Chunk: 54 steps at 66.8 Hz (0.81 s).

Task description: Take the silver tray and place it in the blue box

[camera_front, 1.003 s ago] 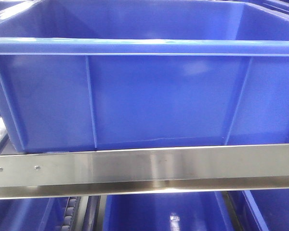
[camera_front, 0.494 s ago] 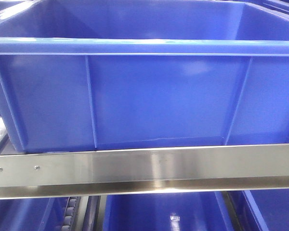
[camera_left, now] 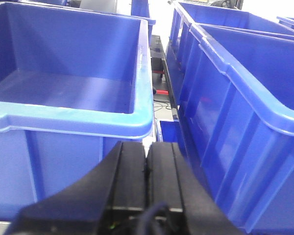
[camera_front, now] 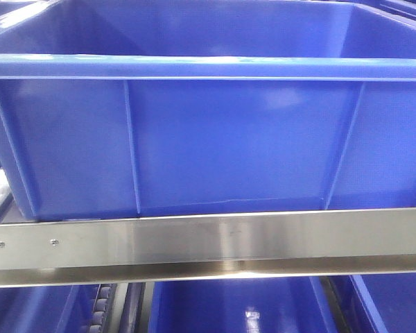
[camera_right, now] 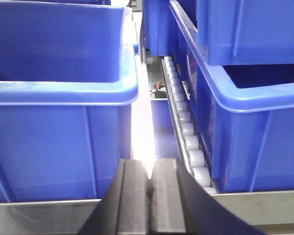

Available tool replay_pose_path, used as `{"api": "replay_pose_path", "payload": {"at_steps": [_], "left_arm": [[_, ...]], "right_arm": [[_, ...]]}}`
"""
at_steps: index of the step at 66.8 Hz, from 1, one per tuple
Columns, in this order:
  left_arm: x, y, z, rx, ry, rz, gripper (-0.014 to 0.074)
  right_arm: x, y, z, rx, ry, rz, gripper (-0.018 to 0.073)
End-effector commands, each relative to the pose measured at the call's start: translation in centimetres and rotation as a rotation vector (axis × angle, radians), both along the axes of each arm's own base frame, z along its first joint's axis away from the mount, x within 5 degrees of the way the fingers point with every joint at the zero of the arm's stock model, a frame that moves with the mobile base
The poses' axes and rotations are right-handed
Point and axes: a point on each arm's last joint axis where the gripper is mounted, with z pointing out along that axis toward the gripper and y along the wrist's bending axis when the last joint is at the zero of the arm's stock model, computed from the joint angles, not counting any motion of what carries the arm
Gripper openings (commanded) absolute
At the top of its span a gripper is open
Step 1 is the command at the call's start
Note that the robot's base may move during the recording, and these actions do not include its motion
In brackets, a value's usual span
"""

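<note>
A large blue box (camera_front: 208,139) fills the front view, its ribbed side wall facing me and its inside looking empty. It also shows at the left of the left wrist view (camera_left: 68,83) and of the right wrist view (camera_right: 59,98). The silver tray is in none of the views. My left gripper (camera_left: 148,147) is shut and empty, just below the box's near right corner. My right gripper (camera_right: 150,166) is shut and empty, level with the gap between two crates.
A steel rail (camera_front: 208,243) runs across below the box. More blue crates stand at the right (camera_left: 245,107) (camera_right: 255,122) and on the shelf below (camera_front: 236,305). A row of white rollers (camera_right: 183,122) runs along the gap.
</note>
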Motion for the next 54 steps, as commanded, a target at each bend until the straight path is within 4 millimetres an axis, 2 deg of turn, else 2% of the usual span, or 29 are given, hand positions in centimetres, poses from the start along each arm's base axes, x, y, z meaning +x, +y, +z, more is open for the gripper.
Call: {"api": "replay_pose_path", "payload": {"at_steps": [1,54], "left_arm": [[-0.24,0.12,0.95,-0.016,-0.104,0.011,-0.0105],[-0.24,0.12,0.95,-0.016,-0.104,0.011,-0.0105]], "right_arm": [[-0.19,-0.02,0.87,-0.018,-0.111,-0.006,0.0053],[-0.19,-0.02,0.87,-0.018,-0.111,-0.006,0.0053]]}}
